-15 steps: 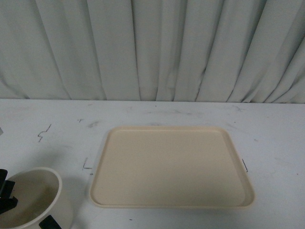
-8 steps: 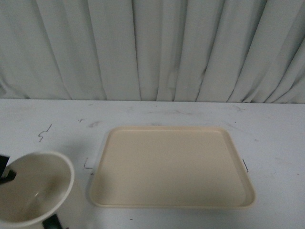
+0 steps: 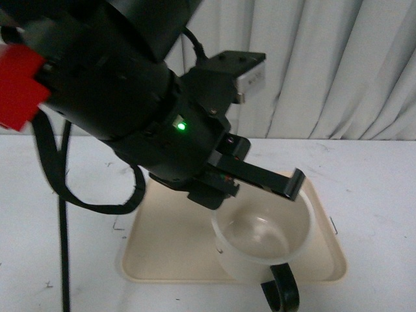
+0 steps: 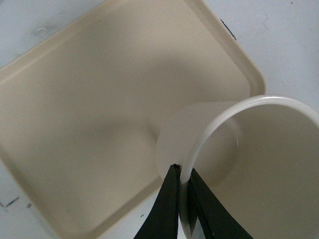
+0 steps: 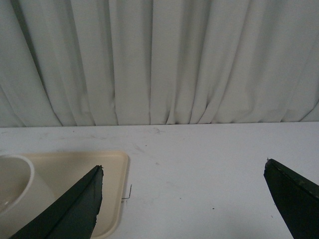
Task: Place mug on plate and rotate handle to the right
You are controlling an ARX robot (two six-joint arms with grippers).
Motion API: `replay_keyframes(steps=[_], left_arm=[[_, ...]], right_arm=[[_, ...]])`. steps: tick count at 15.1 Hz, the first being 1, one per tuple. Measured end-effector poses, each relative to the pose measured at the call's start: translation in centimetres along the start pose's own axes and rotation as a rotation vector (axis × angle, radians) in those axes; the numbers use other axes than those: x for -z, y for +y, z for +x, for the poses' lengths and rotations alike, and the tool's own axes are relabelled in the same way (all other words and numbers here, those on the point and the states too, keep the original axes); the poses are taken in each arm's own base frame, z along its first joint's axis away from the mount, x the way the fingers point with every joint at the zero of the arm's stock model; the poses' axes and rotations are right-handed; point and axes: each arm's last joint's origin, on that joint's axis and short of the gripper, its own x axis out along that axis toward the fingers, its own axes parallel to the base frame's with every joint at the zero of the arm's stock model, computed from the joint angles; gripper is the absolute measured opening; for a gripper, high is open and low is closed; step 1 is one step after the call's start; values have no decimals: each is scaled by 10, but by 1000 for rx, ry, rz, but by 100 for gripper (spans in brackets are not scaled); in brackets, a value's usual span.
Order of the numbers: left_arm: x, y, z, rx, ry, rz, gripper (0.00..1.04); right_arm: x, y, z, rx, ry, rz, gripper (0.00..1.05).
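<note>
The white mug [image 3: 263, 237] is over the front right part of the beige plate [image 3: 162, 250], with its black handle [image 3: 281, 289] pointing toward the table's near edge. My left gripper [image 3: 290, 187] is shut on the mug's rim. In the left wrist view the two black fingers [image 4: 169, 204] pinch the rim of the mug [image 4: 259, 164] above the plate [image 4: 99, 99]. I cannot tell whether the mug rests on the plate. My right gripper [image 5: 183, 167] is open over bare table, right of the plate [image 5: 84, 164] and the mug [image 5: 15, 191].
The left arm's black body [image 3: 130, 84] fills the upper left of the front view, with a cable [image 3: 63, 234] hanging down to the white table [image 3: 377, 195]. A small bent line is drawn on the table by the plate's right edge. A grey curtain [image 3: 338, 65] closes the back.
The left arm has swung in from the lower left and carried the mug rightward over the plate. The handle now shows at the near side.
</note>
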Motion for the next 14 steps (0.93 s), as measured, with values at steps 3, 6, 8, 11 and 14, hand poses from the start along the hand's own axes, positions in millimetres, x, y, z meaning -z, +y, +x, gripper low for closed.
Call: replay_keyframes(steps=[3,6,8,11,14], left_arm=[[-11,3,26,-3,31,24,3],[-19,11,47,6,74,25,3],[-23,17,58,11,102,35,3],[-26,26,66,8,124,19,3],[-29,36,65,1,117,2,36]], right_arm=[[0,0,0,0,0,0,98],[0,0,0,0,0,0,98],[0,0,0,0,0,0,98],[0,0,0,0,0,0,98],[0,0,0,0,0,0,98]])
